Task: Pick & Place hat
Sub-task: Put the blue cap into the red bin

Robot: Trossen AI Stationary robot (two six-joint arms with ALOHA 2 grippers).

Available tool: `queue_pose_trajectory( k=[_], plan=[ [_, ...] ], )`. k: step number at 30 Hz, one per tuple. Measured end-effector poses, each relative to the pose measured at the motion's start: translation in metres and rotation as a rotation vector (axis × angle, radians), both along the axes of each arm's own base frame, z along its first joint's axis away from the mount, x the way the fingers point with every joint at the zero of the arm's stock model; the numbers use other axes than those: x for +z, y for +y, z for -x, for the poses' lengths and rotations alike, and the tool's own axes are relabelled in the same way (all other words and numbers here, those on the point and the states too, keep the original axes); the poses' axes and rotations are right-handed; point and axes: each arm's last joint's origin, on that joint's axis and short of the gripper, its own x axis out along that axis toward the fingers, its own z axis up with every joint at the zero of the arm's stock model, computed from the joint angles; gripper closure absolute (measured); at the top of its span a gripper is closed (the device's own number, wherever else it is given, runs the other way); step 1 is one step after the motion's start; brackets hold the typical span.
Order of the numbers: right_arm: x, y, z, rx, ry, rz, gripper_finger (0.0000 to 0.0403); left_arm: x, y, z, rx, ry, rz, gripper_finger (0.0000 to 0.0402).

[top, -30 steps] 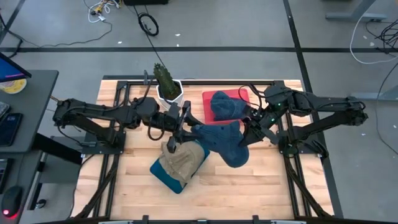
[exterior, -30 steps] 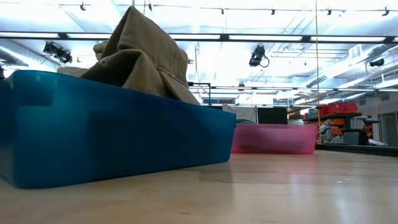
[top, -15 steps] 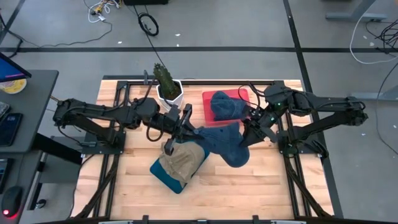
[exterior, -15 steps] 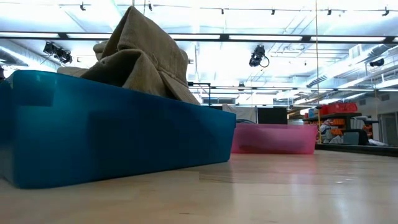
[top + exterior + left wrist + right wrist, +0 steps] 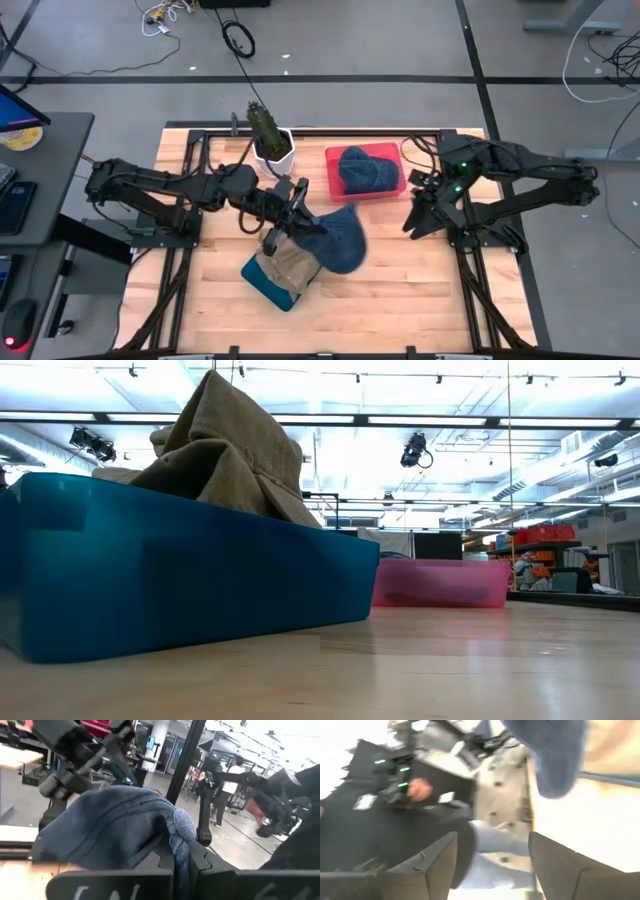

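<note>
Hat in blue denim [image 5: 338,240] hangs from the left claw [image 5: 296,215] near the middle of the worktop [image 5: 400,280], its fabric drooping toward 4 o'clock from the grip and partly overlapping the blue bin [image 5: 268,283] below. The left claw is pinched tight on the hat's edge; the left wrist view shows the bunched blue cloth [image 5: 125,830] caught between the two dark fingers [image 5: 165,857]. The blue bin sits at about 7 o'clock from the table's centre and holds a tan hat [image 5: 290,262], which in the low view rises in a peak [image 5: 225,445] above the bin's blue wall [image 5: 180,590]. At 11 o'clock stands a potted plant [image 5: 268,132] in a white pot. Toward 1 o'clock lies a red tray [image 5: 395,160] with another blue hat [image 5: 365,172] in it; the low view shows it as a pink box [image 5: 440,582] behind the bin. The right claw [image 5: 415,222] hovers at 3 o'clock, well apart from the denim hat, with its fingers [image 5: 440,860] spread wide and nothing between them.
</note>
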Motion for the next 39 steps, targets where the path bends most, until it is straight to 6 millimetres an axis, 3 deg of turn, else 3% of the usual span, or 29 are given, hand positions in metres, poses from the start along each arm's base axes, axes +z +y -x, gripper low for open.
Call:
queue_pose_trajectory(
  k=[4, 8, 13, 19, 30, 39],
  plan=[
    [-0.004, -0.004, 0.022, -0.138, 0.065, 0.114, 0.0155, 0.0, -0.002, 0.0, 0.097, 0.006, 0.004, 0.0396],
    [-0.003, -0.007, 0.032, -0.244, 0.065, 0.179, 0.0161, 0.001, 0.005, -0.001, 0.351, -0.005, 0.024, 0.0396],
    [-0.003, -0.009, 0.033, -0.297, 0.049, 0.23, 0.0162, 0.012, 0.012, 0.001, 0.565, -0.112, 0.035, 0.0396],
    [-0.021, -0.013, 0.025, -0.415, 0.08, 0.332, 0.0153, 0.027, 0.013, 0.006, 0.59, -0.265, 0.084, 0.0396],
    [-0.046, -0.015, -0.01, -0.503, -0.268, 0.271, 0.0146, 0.038, 0.011, 0.011, 0.585, -0.386, 0.12, 0.0396],
    [-0.059, -0.023, -0.029, -0.628, -0.728, -0.001, 0.0146, 0.046, 0.017, 0.015, 0.608, -0.478, 0.133, 0.0396]
  ],
)
